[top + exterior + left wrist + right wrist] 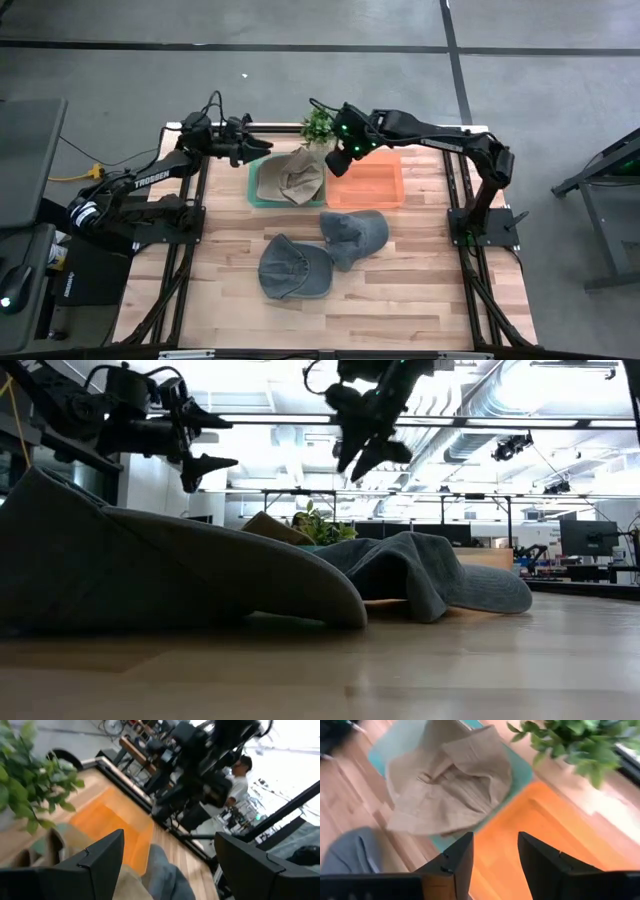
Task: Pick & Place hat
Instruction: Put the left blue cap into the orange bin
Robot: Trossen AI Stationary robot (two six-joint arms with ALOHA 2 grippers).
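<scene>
The right gripper (338, 152) hovers with fingers parted, holding nothing — the tan hat (291, 176) lies in the green tray (254, 185) just beside and below its fingertips. The left gripper (262, 147), open and empty, sits about as near — two grey hats (355, 235) lie farther off.

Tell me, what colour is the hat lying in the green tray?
Tan, a sandy beige hat; the right wrist view shows it best.

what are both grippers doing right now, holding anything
Left gripper: open, empty, above the green tray.
Right gripper: open, empty, above the orange tray.
</scene>
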